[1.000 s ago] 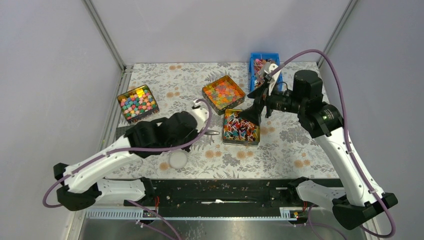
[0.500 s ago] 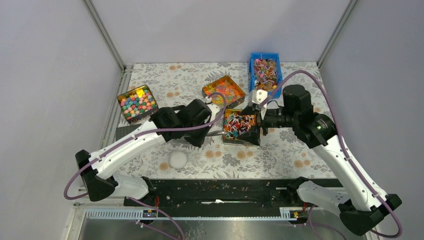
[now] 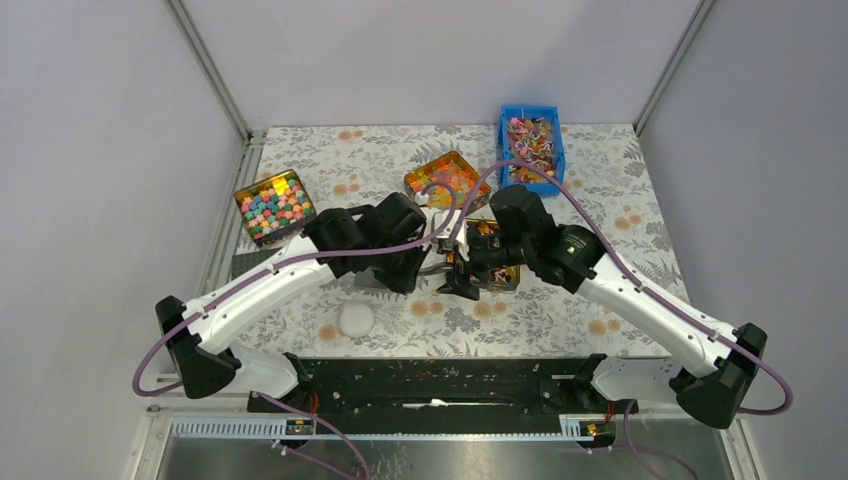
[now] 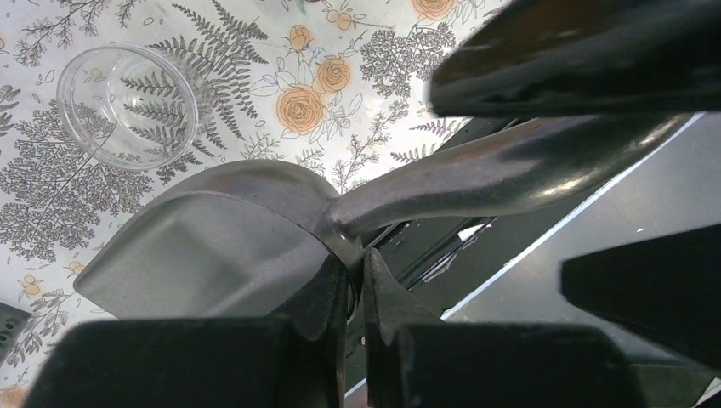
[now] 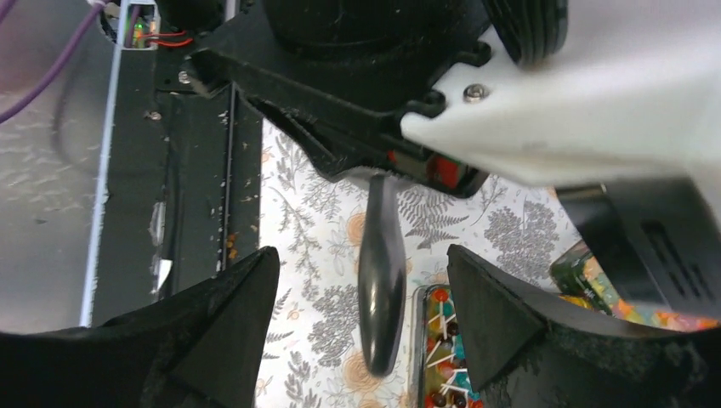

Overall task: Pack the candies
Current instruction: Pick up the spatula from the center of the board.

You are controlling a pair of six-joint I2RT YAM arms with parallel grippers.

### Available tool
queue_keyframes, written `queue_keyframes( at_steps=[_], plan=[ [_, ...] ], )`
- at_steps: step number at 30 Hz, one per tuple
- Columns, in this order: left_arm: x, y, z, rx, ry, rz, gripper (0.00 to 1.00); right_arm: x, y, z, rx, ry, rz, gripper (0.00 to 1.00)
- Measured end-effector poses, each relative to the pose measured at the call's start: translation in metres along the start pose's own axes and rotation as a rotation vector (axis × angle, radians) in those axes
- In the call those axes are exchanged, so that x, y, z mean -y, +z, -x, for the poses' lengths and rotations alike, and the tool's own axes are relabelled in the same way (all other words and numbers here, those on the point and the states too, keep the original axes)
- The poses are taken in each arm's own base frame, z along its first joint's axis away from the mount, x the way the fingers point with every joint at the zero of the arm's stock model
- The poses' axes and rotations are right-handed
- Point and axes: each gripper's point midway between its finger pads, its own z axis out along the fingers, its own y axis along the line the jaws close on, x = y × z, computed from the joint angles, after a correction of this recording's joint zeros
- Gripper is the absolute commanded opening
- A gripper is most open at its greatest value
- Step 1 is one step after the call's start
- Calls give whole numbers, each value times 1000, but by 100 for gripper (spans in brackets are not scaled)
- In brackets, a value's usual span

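My left gripper (image 4: 355, 274) is shut on the neck of a grey metal scoop (image 4: 212, 246), whose handle (image 4: 510, 170) sticks out to the right. In the top view the left gripper (image 3: 425, 262) is just left of the candy tin (image 3: 503, 277). My right gripper (image 5: 366, 331) is open, with the scoop handle (image 5: 381, 289) between its fingers (image 5: 229, 331) and not touching them. It also shows in the top view (image 3: 456, 277), over the tin's left side. Lollipops lie in that tin. More candies fill the blue bin (image 3: 530, 140).
A small clear cup (image 3: 356, 319) stands near the front, also in the left wrist view (image 4: 127, 106). A tin of pink-blue-yellow cube sweets (image 3: 275, 205) is at the left. A tin of chunky orange pieces (image 3: 447, 180) is behind the grippers.
My right arm has swung from the blue bin down and left to the scoop's handle. My left arm has carried the scoop right, next to the candy tin.
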Motion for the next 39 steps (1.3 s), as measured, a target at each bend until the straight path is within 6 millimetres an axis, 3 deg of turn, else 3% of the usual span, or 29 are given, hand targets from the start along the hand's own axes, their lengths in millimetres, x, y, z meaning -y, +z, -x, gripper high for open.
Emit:
queue_keyframes(
  at_steps=[13,22,35,37,39],
  plan=[
    [9,-3,4,0,-46,-51,0,15,26,-17,-24,-79,-81,63],
    [13,-4,4,-16,-55,-74,0,18,29,-22,-32,-89,-99,47],
    [16,-1,2,-49,-72,-91,0,13,30,-20,-18,-79,-74,50],
    [17,-2,0,-54,-75,-92,0,13,31,-20,-18,-73,-69,43],
    [17,-2,-2,-64,-77,-92,0,12,32,-21,-18,-63,-62,28]
  ],
)
